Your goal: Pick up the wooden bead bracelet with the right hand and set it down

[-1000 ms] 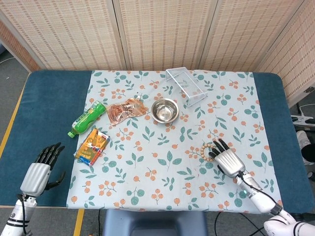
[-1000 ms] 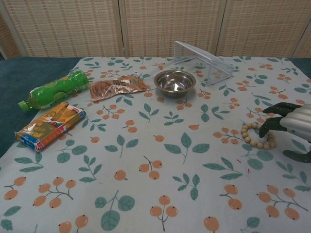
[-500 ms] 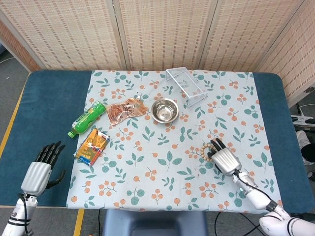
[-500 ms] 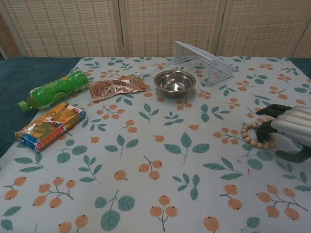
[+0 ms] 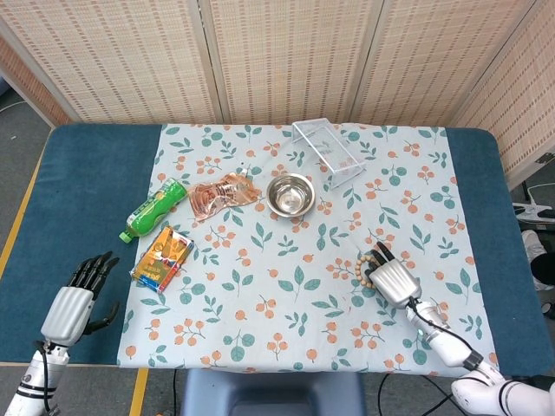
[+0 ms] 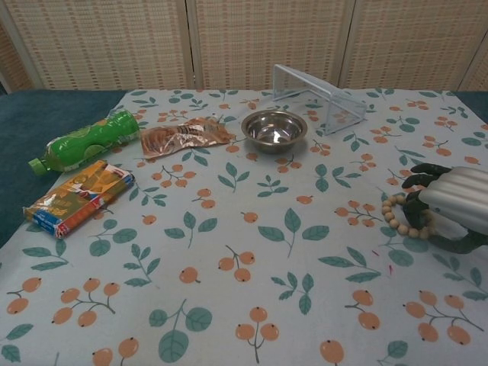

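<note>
Wooden bead bracelet (image 6: 404, 217): lies flat right of the surface's centre, under the fingertips of the right robot hand (image 6: 450, 206).
Right robot hand state: fingers curled onto the beads; firm hold cannot be told.
Left robot hand (image 5: 74, 299): released, fingers apart, near-left corner, well apart from the bracelet.
Surface (image 5: 95, 182): blue, with a leaf-print cloth (image 5: 286, 286).
Room: woven screens (image 5: 286, 52) behind the far edge.

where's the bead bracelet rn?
The wooden bead bracelet lies on the floral tablecloth at the right side in both views, partly under the right robot hand's fingers.
</note>
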Robot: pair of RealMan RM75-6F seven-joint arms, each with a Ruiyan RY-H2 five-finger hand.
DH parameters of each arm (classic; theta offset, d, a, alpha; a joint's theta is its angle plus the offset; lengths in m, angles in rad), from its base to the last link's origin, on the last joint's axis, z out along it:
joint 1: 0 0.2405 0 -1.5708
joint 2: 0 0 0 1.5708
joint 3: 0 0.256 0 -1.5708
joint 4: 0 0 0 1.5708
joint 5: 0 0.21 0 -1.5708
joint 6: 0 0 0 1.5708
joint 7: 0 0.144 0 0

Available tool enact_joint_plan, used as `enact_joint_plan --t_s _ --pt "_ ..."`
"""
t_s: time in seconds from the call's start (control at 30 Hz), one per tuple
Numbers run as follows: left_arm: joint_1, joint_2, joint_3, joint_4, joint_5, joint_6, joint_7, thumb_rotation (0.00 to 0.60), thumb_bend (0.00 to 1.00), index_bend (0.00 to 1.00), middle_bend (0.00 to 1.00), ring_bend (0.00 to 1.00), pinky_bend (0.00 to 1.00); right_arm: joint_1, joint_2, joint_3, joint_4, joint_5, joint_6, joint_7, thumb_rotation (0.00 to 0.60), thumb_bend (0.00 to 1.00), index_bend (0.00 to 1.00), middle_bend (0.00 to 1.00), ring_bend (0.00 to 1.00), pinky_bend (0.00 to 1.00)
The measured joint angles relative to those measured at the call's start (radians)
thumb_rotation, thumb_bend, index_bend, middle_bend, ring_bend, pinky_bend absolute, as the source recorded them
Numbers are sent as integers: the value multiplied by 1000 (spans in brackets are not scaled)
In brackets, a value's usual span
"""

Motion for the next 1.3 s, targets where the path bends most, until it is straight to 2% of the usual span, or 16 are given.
enact_joint_plan --t_s 0.13,0.3,0.4,0.57,0.77,0.93,1.17,1.3 --pt "2 -2 -6 -3 -8 2 -3 600 448 0 0 0 98 4 -4 -4 12 -7 7 -19 600 525 679 543 191 0" --pt "9 -9 -17 -5 -18 17 20 600 447 0 0 0 99 8 -7 -7 21 -11 13 0 600 742 830 654 305 1" --pt "10 -10 -17 -5 -17 18 27 600 446 0 0 0 99 10 -6 -8 18 -17 23 57 600 767 862 689 345 6" --pt "9 -18 -15 -2 -16 10 48 600 447 0 0 0 99 13 7 0 -9 -18 42 207 600 767 864 700 354 22" --pt "6 -23 -13 0 -17 0 53 600 447 0 0 0 99 15 48 39 -119 28 43 490 600 767 861 700 354 34" --pt "7 -23 -15 0 -15 5 54 600 447 0 0 0 99 19 106 85 -252 96 7 790 600 767 858 701 354 44" --pt "4 -26 -11 -1 -10 -2 58 600 448 0 0 0 99 30 201 145 -409 180 -124 1247 600 768 836 700 354 70" --pt "3 -27 -10 0 -14 -9 59 600 448 0 0 0 99 32 235 172 -461 184 -216 1573 600 768 788 701 354 87"
